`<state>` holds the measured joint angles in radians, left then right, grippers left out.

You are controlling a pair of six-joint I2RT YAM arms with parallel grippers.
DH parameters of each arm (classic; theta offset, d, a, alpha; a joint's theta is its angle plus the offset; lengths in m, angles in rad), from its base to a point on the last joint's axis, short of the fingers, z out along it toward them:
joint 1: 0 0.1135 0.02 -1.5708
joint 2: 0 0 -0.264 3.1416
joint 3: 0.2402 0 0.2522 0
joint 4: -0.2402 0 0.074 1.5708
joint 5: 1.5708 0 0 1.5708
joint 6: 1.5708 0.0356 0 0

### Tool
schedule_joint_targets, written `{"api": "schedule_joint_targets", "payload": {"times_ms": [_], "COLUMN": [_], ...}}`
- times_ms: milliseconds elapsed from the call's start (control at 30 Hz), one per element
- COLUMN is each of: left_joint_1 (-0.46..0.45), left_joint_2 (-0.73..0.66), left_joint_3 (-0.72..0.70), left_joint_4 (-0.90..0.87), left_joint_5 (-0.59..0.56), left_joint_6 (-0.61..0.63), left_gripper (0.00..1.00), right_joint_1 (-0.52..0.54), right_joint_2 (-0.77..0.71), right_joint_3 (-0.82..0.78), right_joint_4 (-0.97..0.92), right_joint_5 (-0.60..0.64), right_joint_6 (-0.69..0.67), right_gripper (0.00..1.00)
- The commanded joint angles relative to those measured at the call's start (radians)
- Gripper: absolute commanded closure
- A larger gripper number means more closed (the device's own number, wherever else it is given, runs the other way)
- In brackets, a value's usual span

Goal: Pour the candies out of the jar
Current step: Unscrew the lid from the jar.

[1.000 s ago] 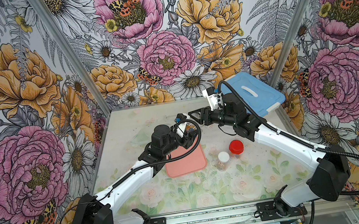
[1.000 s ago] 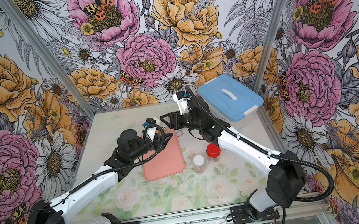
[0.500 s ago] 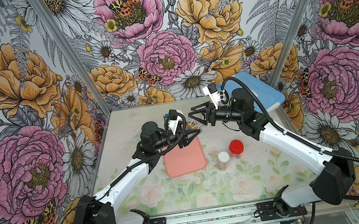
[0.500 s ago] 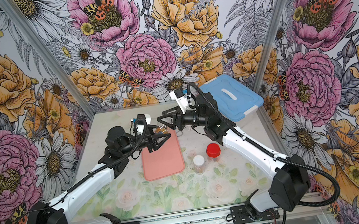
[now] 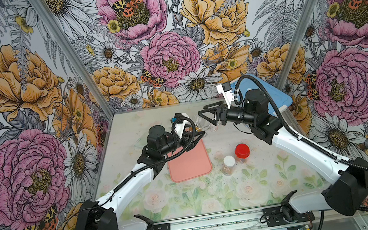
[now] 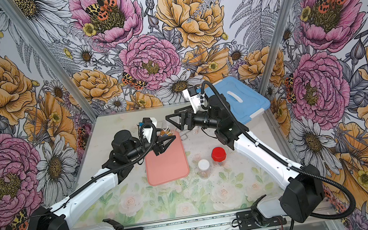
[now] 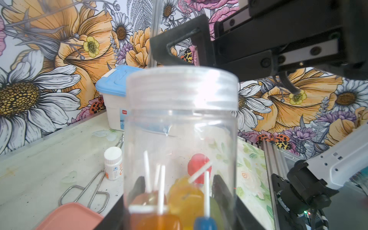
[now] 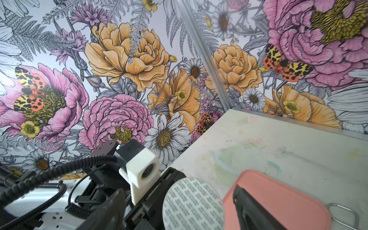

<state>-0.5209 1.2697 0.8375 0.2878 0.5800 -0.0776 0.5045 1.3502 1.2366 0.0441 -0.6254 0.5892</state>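
Floral walls [image 5: 14, 83] enclose tabletop [image 5: 190, 200] under the jar [image 7: 181, 119].

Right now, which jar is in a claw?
The clear jar of candies, gripped by the left claw; the white-capped jar and the red-capped jar stand free on the table.
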Motion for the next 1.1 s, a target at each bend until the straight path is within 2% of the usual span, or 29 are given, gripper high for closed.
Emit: {"api": "schedule_joint_targets", "payload": {"times_ms": [0,100,200,633,900,967,1033,1067], "left_joint_1": [-0.028,-0.073,-0.096,-0.113,-0.114,-0.114,-0.114,-0.114], "left_joint_2": [-0.017,-0.019,-0.011,-0.008,-0.012,-0.013,-0.013,-0.013], "left_joint_3": [0.002,0.021,0.04,0.039,0.034,0.034,0.031,0.03], "left_joint_4": [-0.026,-0.087,-0.122,-0.123,-0.122,-0.119,-0.114,-0.112], "left_joint_5": [-0.146,-0.242,-0.284,-0.336,-0.353,-0.359,-0.365,-0.369], "left_joint_6": [0.068,0.135,0.171,0.187,0.188,0.186,0.182,0.182], "left_gripper": [1.0,1.0,1.0,1.0,1.0,1.0,1.0,1.0], "right_joint_1": [0.009,0.023,0.051,0.092,0.095,0.096,0.098,0.098], "right_joint_2": [-0.005,0.016,0.039,0.098,0.121,0.125,0.13,0.131], "right_joint_3": [0.005,0.001,0.01,0.02,0.032,0.037,0.038,0.037], "right_joint_4": [-0.076,-0.084,-0.092,-0.118,-0.116,-0.117,-0.117,-0.118], "right_joint_5": [0.183,0.234,0.264,0.302,0.284,0.267,0.261,0.263], "right_joint_6": [0.015,0.029,0.029,0.059,0.078,0.078,0.078,0.078], "right_gripper": [0.15,0.18,0.19,0.28,0.45,0.42,0.3,0.28]}}
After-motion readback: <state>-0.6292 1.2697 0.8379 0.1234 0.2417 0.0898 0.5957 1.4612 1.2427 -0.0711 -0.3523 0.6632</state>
